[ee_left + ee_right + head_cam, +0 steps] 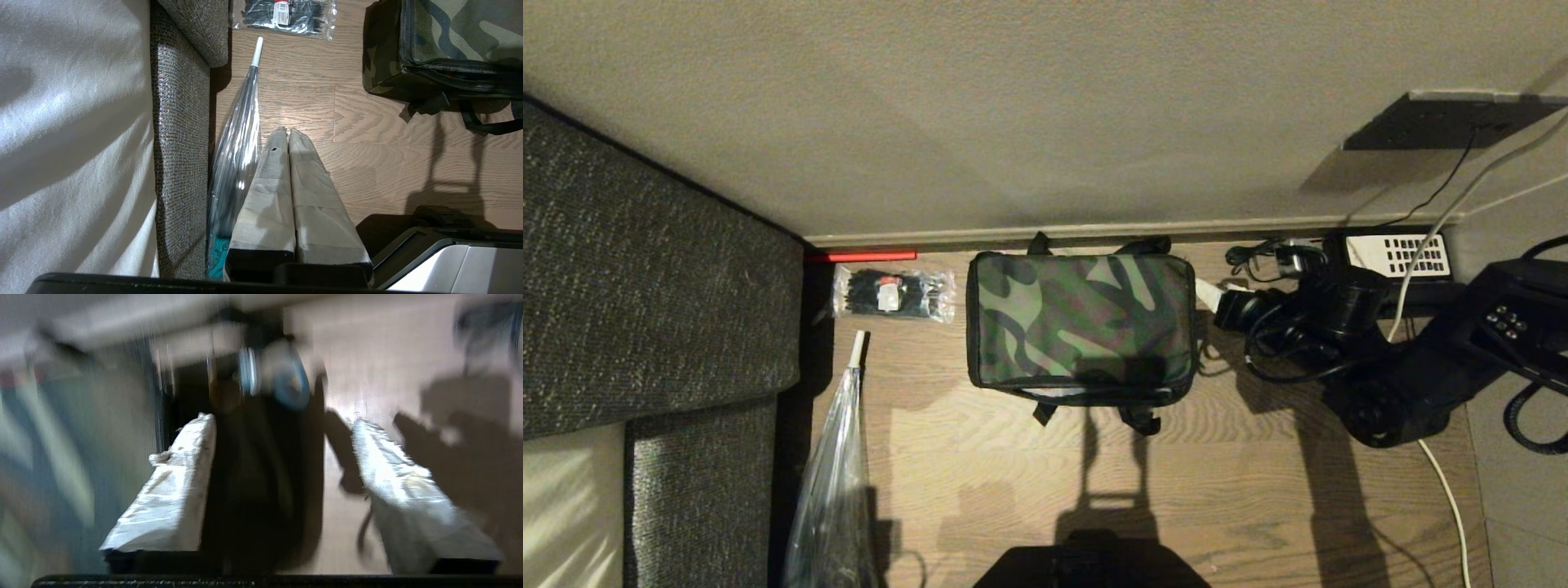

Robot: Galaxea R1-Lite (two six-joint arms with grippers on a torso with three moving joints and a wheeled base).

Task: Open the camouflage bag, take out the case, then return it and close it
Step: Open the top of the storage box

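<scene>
Camouflage bag (1082, 318) lies shut; right hand (282, 428) blurred, fingers apart.

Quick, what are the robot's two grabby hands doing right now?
Left gripper: closed, holding nothing, above the floor.
Right gripper: open, holding nothing, beside the camouflage bag.

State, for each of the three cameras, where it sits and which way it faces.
Head view: on the robot's head, looking down at the wooden floor, the shut camouflage bag by the wall; the right arm shows beside it.
Left wrist view: behind the left claw, shut, facing the floor beside the sofa and a clear umbrella.
Right wrist view: behind the right claw, open, blurred, near the bag's end.
Shared: head and left wrist views both show the bag, umbrella and packet of black ties.
</scene>
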